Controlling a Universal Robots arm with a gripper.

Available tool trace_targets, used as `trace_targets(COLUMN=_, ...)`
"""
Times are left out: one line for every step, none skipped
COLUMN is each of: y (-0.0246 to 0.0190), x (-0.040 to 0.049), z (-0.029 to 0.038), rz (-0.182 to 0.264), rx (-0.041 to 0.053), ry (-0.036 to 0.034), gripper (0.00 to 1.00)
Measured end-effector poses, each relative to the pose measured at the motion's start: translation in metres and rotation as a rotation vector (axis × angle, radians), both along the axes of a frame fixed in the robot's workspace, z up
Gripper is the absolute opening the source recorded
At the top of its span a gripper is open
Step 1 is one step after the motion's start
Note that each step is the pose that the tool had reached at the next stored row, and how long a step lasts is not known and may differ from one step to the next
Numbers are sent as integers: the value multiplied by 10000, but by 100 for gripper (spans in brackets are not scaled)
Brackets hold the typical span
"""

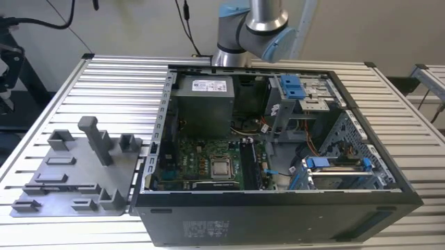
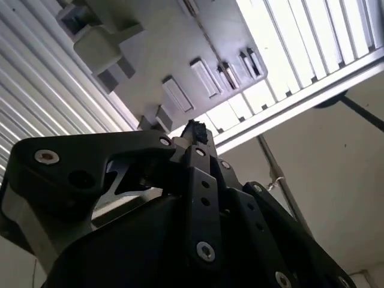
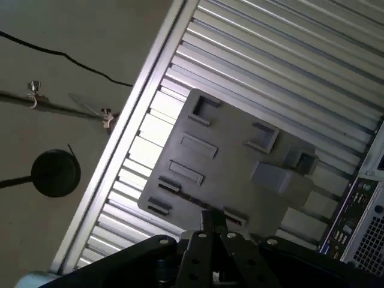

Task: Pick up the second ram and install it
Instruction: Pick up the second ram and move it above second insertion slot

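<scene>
In both wrist views my gripper hangs high over the grey fixture plate, its black fingers drawn together to one tip with nothing between them. The plate lies on the slatted table at the exterior view's left, with upright posts and shallow slots. The second ram is in its holders on the plate. Inside the open computer case lies the green circuit board with its long black slots. The arm rises out of the picture behind the case.
The slatted metal table carries both plate and case. The case holds a grey power supply and blue-tabbed drive bays. The table edge and the floor beyond it, with a round black foot and a cable, lie past the plate.
</scene>
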State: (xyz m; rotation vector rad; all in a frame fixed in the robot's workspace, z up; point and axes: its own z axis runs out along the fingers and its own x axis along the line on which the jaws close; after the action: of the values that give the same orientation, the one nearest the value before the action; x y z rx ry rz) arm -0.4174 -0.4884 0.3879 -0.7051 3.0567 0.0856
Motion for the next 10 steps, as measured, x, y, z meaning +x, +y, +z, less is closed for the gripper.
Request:
trace_targets(y=0, x=0, z=0, rz=181, rx=0, ry=0, gripper=11)
trace_targets(y=0, x=0, z=0, rz=360, rx=0, ry=1, gripper=11)
trace_targets(y=0, x=0, z=0, rz=540, rx=0, ry=0, gripper=11)
trace_targets(y=0, x=0, z=1, rz=724, rx=-1, ry=1, gripper=11)
trace_targets(y=0, x=0, z=0, rz=867, rx=-1, ry=0, gripper=11)
trace_targets(y=0, x=0, z=1, rz=992, rx=0, ry=-5, gripper=11)
trace_targets(y=0, x=0, z=0, rz=1118, rx=-1, ry=-8, gripper=11)
trace_targets(y=0, x=0, z=0, rz=1229, rx=-1, ry=-9, gripper=11)
trace_targets(y=0, x=0, z=0, rz=1333, rx=-1, ry=-10, gripper=11)
trace_targets(y=0, x=0, z=0, rz=1446, rx=0, ry=-11, gripper=11)
